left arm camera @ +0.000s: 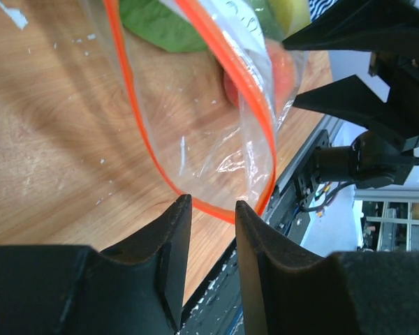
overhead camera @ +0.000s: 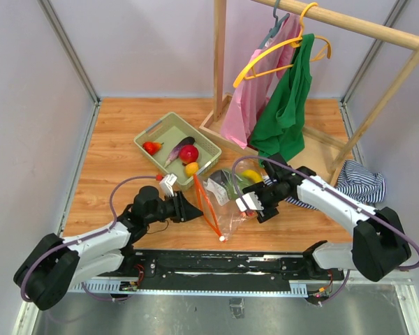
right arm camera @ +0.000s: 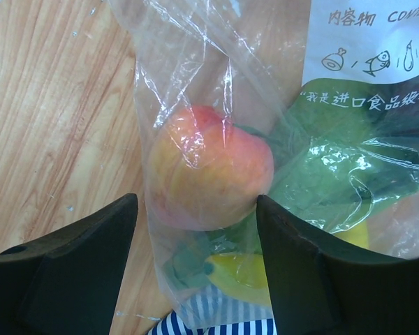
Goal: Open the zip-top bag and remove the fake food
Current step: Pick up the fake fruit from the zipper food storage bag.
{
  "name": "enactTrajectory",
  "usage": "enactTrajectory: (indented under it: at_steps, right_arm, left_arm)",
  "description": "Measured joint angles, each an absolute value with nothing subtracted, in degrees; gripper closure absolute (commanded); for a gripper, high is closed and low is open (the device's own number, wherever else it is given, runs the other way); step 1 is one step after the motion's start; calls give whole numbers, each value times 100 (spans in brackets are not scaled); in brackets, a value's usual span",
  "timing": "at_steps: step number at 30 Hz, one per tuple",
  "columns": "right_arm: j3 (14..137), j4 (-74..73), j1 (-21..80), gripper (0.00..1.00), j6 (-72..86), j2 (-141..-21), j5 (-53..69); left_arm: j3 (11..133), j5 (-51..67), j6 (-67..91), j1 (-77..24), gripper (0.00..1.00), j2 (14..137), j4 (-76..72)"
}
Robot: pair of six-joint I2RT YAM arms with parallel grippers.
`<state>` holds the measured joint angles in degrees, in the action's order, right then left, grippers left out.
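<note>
The clear bag (overhead camera: 227, 204) lies crumpled on the table (overhead camera: 112, 160) between your claws, its orange zip strip (overhead camera: 208, 206) leftmost. Your left claw (left arm camera: 211, 202) stands narrowly parted at that strip, not pinching. Your right claw (right arm camera: 195, 200) gapes astride the bagged peach (right arm camera: 209, 164); contact unclear.

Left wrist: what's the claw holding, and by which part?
Nothing clearly clamped: left claw straddles the orange zip strip of the zip-top bag, jaws apart.

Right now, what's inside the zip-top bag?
Through the zip-top bag: a peach, a green piece and a yellow piece. The white label and the green piece cover whatever lies behind them.
</note>
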<state>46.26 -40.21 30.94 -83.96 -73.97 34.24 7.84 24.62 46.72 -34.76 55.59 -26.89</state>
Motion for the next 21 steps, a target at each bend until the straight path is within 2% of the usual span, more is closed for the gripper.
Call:
enactTrajectory:
  at_steps: [21]
  right_arm:
    - [4609, -3769, 3094, 41, -8226, -7561, 3245]
  left_arm:
    - [1170, 2403, 4683, -3924, 64, 6965, -3520]
